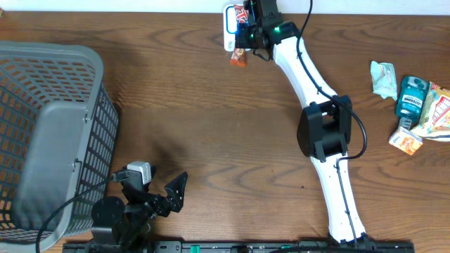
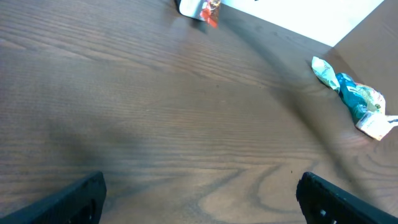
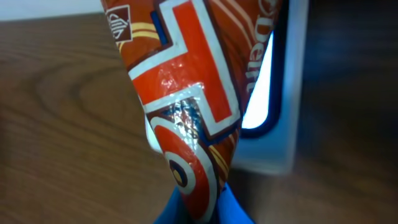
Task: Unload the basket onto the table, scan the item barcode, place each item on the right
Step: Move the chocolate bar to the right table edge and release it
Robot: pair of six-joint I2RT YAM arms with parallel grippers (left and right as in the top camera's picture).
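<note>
Glossy foil snack packet [image 3: 186,112], judged light, crinkly and slippery, is pinched around its middle by the closed right gripper [image 3: 199,210] before the scanner [image 3: 283,93]; the left gripper [image 2: 199,196] stands spread wide, holding nothing.

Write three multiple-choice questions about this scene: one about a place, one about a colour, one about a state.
1. Where does the basket stand?
A) at the left of the table
B) at the right
C) in the middle

2. What is the main colour of the snack packet?
A) green
B) red-orange
C) black

3. How is the left gripper?
A) shut on a packet
B) open and empty
C) shut on a bottle

Answers:
1 A, the overhead view shows it at the left edge.
2 B, the right wrist view shows a red-orange wrapper.
3 B, its jaws stand wide apart with only wood between them.
</note>
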